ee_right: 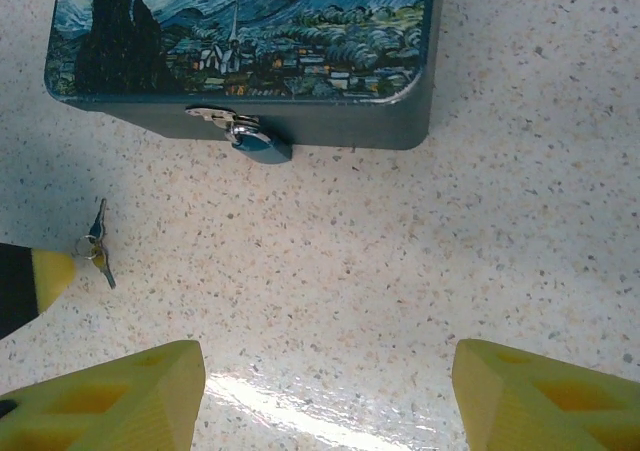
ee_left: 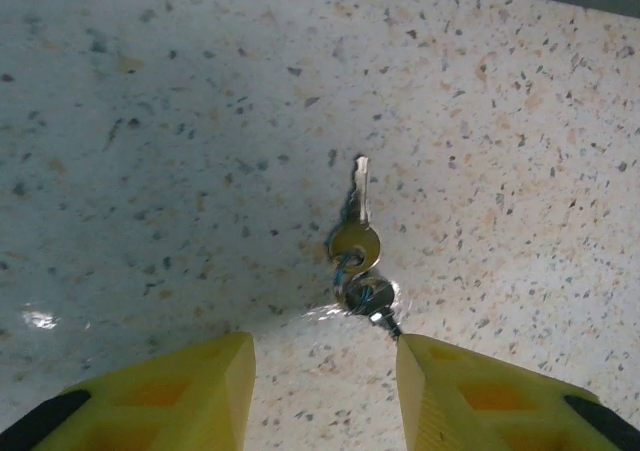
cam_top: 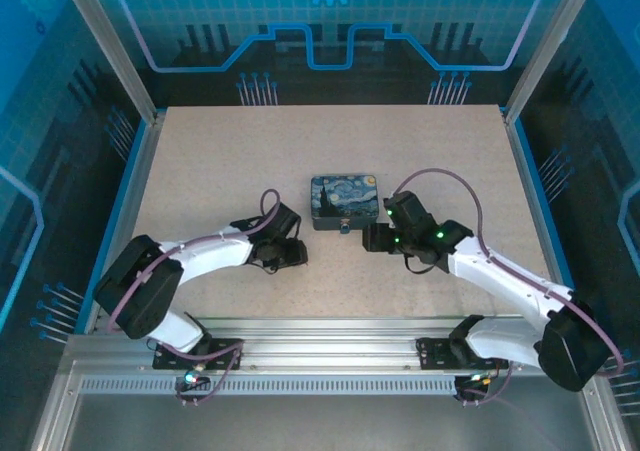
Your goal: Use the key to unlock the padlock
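The key (ee_left: 357, 239) lies flat on the speckled table, a small metal key on a ring with a second one, just ahead of my left gripper (ee_left: 325, 356). That gripper is open, and the keys sit close to the tip of its right yellow finger (ee_left: 470, 391). In the right wrist view the key (ee_right: 97, 247) lies left of centre. The small blue padlock (ee_right: 256, 139) hangs from the hasp on the front of the painted tin box (ee_right: 250, 31). My right gripper (ee_right: 328, 371) is open and empty, short of the box. From above, the padlock (cam_top: 343, 228) sits between both grippers.
The painted tin box (cam_top: 343, 201) stands mid-table, with the left gripper (cam_top: 296, 255) and the right gripper (cam_top: 373, 237) on either side of its front. A yellow fingertip of the left gripper (ee_right: 50, 274) pokes in beside the keys. Aluminium posts and blue walls enclose the table.
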Robot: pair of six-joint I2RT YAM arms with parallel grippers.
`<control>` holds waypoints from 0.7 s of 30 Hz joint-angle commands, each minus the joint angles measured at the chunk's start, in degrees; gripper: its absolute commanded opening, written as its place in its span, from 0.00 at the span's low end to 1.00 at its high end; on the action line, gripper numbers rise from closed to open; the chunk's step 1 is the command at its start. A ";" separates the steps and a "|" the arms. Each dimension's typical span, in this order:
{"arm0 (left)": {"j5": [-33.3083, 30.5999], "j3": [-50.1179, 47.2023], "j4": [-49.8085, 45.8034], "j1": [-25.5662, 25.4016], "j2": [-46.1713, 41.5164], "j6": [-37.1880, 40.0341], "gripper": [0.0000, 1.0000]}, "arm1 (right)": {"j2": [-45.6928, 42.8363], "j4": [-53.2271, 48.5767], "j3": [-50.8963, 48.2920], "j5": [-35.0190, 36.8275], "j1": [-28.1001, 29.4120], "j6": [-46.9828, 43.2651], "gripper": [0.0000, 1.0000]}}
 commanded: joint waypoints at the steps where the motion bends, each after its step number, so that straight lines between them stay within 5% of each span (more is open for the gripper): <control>1: -3.17 2.83 -0.45 -1.30 2.09 -0.90 0.42 | -2.66 -0.45 -2.21 1.94 1.30 2.61 0.68; 21: -7.95 7.57 -1.92 -3.58 12.93 -0.19 0.21 | -4.23 2.10 -7.50 1.71 1.69 5.21 0.68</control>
